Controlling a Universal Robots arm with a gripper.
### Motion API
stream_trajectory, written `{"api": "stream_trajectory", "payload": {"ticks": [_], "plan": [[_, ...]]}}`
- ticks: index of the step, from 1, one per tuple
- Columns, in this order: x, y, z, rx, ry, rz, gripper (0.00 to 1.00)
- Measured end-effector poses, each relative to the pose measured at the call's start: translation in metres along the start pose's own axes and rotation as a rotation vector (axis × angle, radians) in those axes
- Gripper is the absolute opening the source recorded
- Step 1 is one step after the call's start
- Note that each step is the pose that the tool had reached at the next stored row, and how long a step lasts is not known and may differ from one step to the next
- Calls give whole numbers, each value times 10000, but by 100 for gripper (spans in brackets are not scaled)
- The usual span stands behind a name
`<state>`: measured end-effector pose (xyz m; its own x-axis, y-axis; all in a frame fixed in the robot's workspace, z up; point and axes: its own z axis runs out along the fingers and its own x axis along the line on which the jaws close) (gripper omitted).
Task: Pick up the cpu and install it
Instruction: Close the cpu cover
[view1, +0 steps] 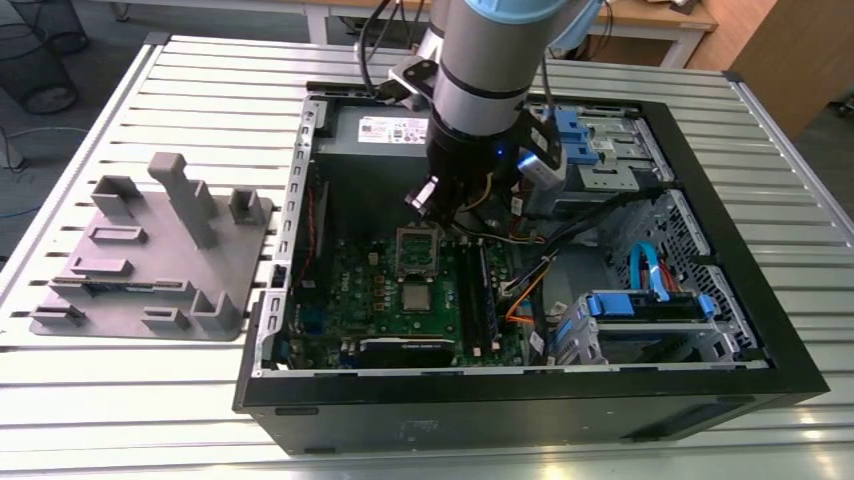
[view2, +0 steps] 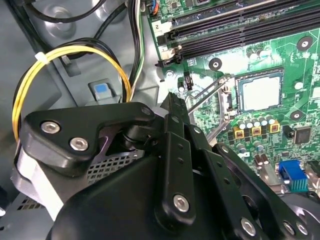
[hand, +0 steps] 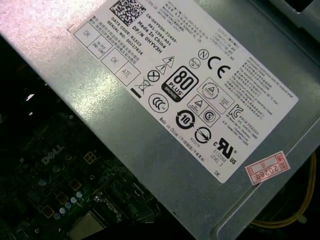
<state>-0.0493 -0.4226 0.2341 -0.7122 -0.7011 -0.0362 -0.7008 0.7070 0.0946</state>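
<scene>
- cpu (view2: 259, 91): small flat square, shiny silver-grey top, seated in the socket on the green motherboard (view2: 280, 60); also seen in the exterior view (view1: 418, 296), below the hollow metal socket frame (view1: 415, 247) standing raised.
- gripper (view1: 441, 200): black, matte, bolted links, hanging over the board just above the frame; open or clenched cannot be told; nothing seen in its grasp.
- black computer case (view1: 747, 250), open-sided, lying on a ribbed metal table (view1: 160, 400); holding motherboard, grey power-supply box (hand: 165, 125) with white label, yellow cable loop (view2: 70, 55), blue drive clips (view1: 647, 305).
- matte grey plastic tray (view1: 147, 260) with upright blocks, at the exterior view's left, outside the case.
</scene>
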Motion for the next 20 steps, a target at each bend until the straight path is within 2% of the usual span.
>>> {"api": "stream_trajectory", "payload": {"ticks": [20], "plan": [[28,-4,-37,17,8,-425,11]]}}
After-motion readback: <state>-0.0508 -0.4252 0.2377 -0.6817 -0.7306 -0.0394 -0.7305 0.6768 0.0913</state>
